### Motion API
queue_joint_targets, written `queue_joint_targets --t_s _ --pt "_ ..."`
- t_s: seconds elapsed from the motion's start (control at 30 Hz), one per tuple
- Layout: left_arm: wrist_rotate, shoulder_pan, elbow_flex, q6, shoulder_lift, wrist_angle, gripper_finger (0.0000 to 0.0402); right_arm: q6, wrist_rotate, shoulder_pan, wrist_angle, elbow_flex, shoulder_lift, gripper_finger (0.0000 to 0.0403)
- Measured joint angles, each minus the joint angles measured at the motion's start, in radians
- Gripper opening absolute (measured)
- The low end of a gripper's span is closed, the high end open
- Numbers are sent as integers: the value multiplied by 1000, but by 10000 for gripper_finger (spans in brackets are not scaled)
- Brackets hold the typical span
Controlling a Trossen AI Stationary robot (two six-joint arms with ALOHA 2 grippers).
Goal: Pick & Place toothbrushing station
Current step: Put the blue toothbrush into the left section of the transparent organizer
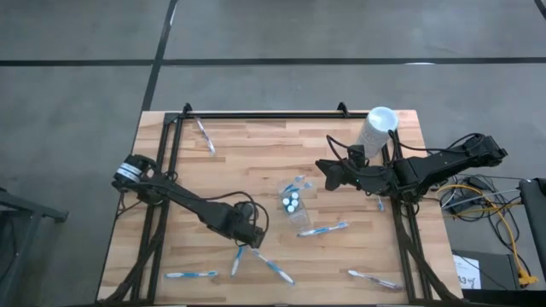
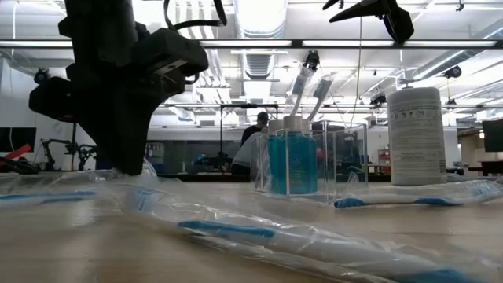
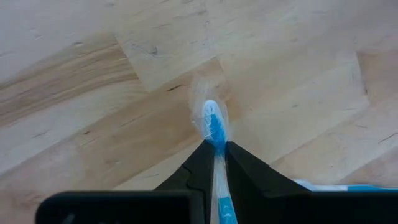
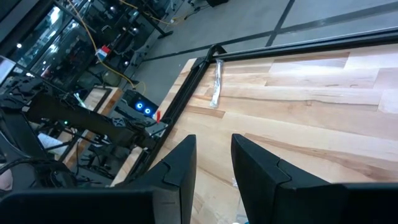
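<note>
While the left pincer [image 1: 250, 234] sits low at the front of the bench [image 1: 256, 149], we see its fingers [image 3: 200, 171] closed on a wrapped blue-and-white toothbrush [image 3: 214, 132], whose head pokes out ahead of the tips. Just beyond it, one more toothbrush lies on the wood. At centre stands the clear box [image 1: 293, 200] with the small white-capped tubes [image 1: 292, 202] inside. The right pincer [image 1: 328, 173] hovers beside the box, fingers parted and holding nothing, with the tall white cylinder [image 1: 376, 130] behind it.
</note>
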Motion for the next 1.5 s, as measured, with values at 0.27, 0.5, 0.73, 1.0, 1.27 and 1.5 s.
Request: queue_joint_targets --t_s 0.27,0.5,0.73,1.0,1.27,1.5 --pt "-5 5 0 -6 -4 -4 47 1 0 0 0 0 0 98" --pt "-7 6 -8 -17 -4 -3 70 1 0 0 0 0 0 98" --pt "-2 6 -29 -62 -4 9 110 -1 0 0 0 0 0 98" --pt "-1 9 -27 -48 -4 38 140 -1 0 0 0 0 0 98" --pt "-1 23 -32 -31 23 39 156 -1 0 0 0 0 0 98" --pt "2 25 -33 -28 36 50 154 0 0 0 0 0 0 98"
